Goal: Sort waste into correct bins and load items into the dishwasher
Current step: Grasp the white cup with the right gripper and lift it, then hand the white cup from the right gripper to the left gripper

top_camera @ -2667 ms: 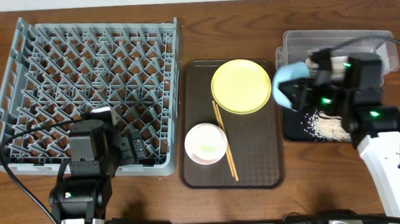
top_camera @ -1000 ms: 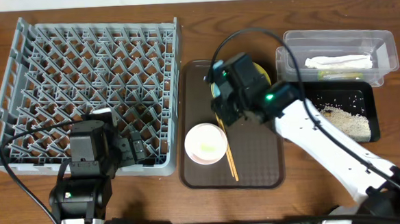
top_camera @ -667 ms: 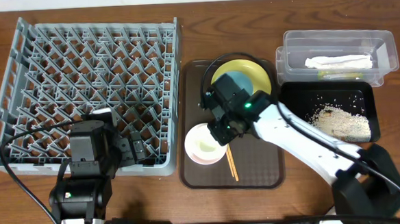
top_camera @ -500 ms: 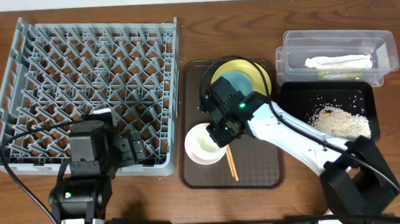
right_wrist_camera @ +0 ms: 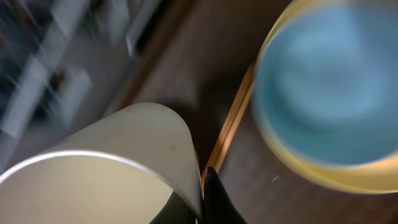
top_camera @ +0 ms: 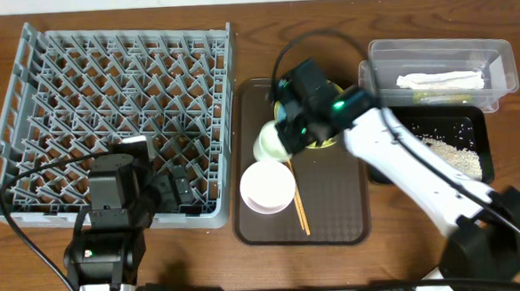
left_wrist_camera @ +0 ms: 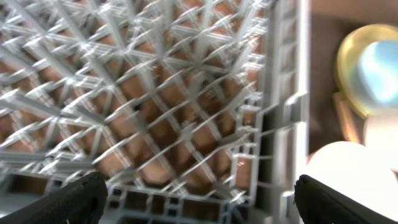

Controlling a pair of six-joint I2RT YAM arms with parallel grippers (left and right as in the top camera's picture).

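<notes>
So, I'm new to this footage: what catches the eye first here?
The big grey dish rack fills the table's left side. Over the brown tray, the right gripper holds a small white cup by its rim, beside the light blue bowl sitting on the yellow plate.

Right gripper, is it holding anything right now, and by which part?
Yes: the right gripper holds the small white cup by its rim wall; the left gripper holds nothing.

Small white cup (right_wrist_camera: 118, 143) cropped by the lower edge, its surroundings motion-blurred.
</notes>
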